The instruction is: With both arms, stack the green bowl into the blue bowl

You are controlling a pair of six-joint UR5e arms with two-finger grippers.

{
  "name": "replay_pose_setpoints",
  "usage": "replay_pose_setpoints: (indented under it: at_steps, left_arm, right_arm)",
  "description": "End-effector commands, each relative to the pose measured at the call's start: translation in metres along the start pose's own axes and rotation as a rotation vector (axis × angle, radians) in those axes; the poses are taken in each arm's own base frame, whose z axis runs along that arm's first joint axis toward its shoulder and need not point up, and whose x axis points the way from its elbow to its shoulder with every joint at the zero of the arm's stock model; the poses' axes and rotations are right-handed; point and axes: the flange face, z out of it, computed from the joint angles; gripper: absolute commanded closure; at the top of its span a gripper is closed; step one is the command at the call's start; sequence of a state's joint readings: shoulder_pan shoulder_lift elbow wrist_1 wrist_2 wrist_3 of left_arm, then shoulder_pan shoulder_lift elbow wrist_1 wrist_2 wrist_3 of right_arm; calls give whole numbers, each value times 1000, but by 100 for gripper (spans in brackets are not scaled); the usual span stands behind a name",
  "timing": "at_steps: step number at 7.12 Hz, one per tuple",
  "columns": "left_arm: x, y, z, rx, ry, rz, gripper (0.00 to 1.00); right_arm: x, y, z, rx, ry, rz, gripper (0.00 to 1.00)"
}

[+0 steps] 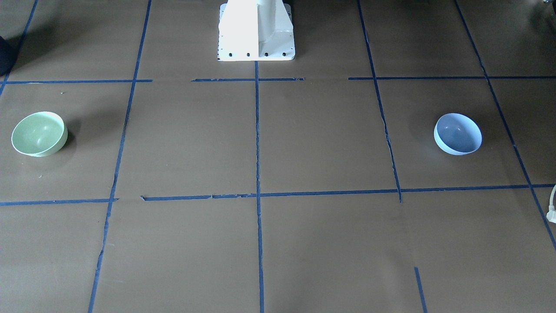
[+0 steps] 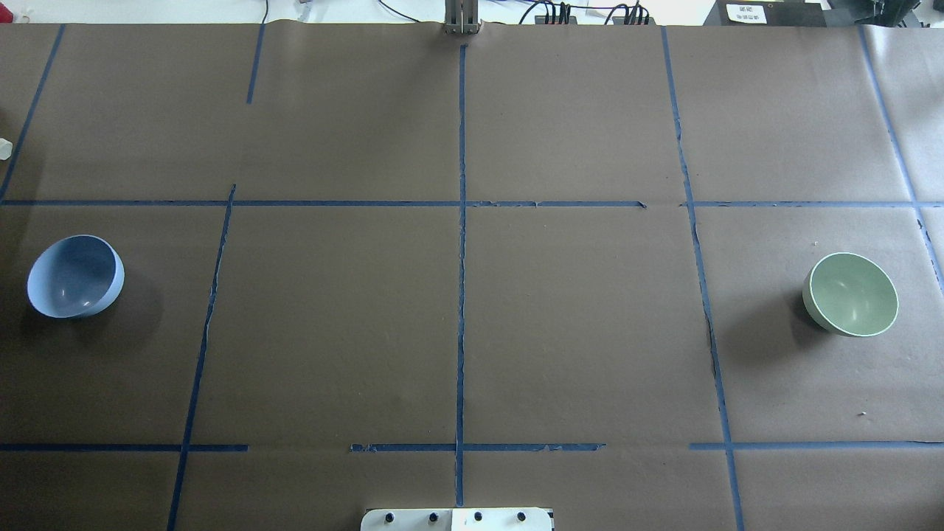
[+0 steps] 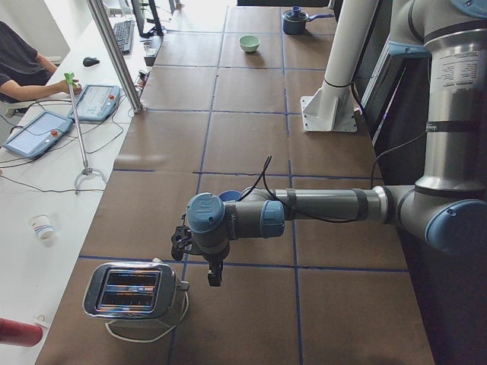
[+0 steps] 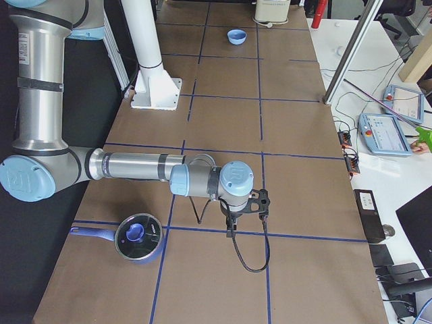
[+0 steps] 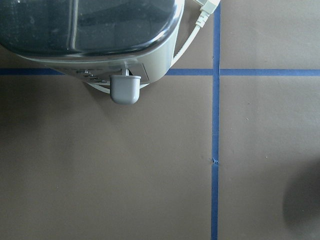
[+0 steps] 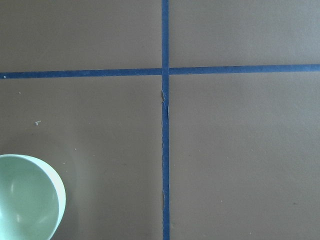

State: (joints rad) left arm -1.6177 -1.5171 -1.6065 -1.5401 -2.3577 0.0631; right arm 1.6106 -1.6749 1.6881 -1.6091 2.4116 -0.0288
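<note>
Green bowl (image 2: 849, 295) sits near the right claw (image 4: 230, 227), blue bowl (image 2: 74, 276) near the left claw (image 3: 214, 274), both untouched on the tabletop (image 2: 590, 332). Cannot tell if the claws are open. Next: the left claw reaches down for the blue bowl's rim.

Brown paper covers the whole table (image 2: 590, 332), split into big squares by blue tape (image 2: 462, 295) that's peeling in spots. A white desk (image 3: 23, 266) runs along one side with a couple of teach pendants (image 3: 36, 133), a keyboard (image 3: 124, 34) and a paper cup (image 3: 42, 226). A chrome toaster (image 3: 131, 289) sits at one end of the table, a lidded saucepan (image 4: 137, 237) at the other.
</note>
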Motion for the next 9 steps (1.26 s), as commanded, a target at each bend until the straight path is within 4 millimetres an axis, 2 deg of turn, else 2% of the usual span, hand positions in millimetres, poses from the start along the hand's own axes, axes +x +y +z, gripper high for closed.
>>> replay_pose_setpoints:
  at_steps: [1, 7, 8, 9]
  left_arm:
    - [1, 0, -1, 2, 0, 4, 0]
    - [3, 0, -3, 7, 1, 9, 0]
    - [11, -1, -6, 15, 33, -3, 0]
    - [36, -8, 0, 27, 98, -57, 0]
  right_arm:
    - [-3, -2, -3, 6, -3, 3, 0]
    - [-3, -2, -3, 7, 0, 5, 0]
    - [-4, -1, -3, 8, 0, 5, 0]
    - [-4, -1, -4, 9, -1, 4, 0]
